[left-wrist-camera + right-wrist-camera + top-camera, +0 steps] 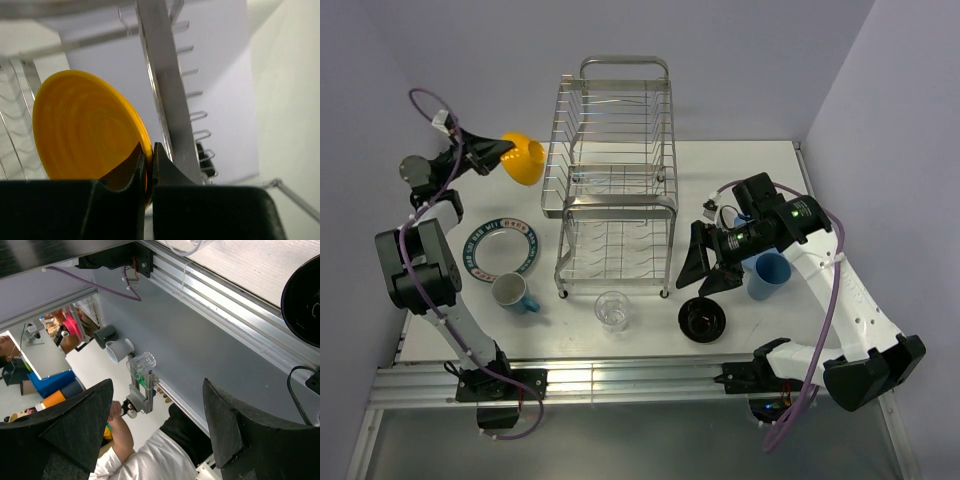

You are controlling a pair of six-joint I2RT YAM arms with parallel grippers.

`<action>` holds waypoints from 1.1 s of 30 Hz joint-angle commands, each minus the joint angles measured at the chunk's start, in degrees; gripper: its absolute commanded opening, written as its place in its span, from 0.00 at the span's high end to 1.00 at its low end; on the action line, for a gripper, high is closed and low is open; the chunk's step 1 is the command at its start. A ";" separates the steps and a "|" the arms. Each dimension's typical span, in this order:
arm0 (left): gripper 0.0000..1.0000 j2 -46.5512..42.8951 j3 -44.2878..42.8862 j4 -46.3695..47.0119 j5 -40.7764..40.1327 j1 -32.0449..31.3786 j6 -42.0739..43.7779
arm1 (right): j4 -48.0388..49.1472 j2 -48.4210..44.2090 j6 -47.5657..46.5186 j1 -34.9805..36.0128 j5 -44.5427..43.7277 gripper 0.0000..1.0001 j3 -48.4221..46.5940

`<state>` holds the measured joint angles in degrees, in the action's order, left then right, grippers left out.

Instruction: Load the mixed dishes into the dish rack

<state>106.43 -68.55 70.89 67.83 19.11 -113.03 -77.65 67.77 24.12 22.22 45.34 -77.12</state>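
Yellow-orange bowl (525, 158) hangs above the worktop (760, 170), pinched on edge by its rim in the left gripper (148, 165), jaws closed to the rim's thickness. The dish rack (615, 150) stands just to the bowl's right, its upper tier about level, so the coming move probably runs rightward. The right gripper (705, 272) gapes wide, holding nothing.

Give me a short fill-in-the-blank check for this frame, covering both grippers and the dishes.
1. The bowl pinched at its rim by the left gripper is ____ in colour.
2. The right gripper holds nothing, and its jaws are ____.
3. The black bowl sits on the robot's ____ of the clear glass.
Missing words: yellow-orange; open; right.
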 commanded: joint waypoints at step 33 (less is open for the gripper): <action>1.00 10.20 3.68 34.85 24.80 -18.85 6.51 | -5.32 -4.66 1.28 -0.33 -1.13 0.21 5.05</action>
<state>116.64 -65.95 74.22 85.62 1.63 -108.57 -77.67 64.38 25.45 22.22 44.18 -71.94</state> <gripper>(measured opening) 0.089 0.790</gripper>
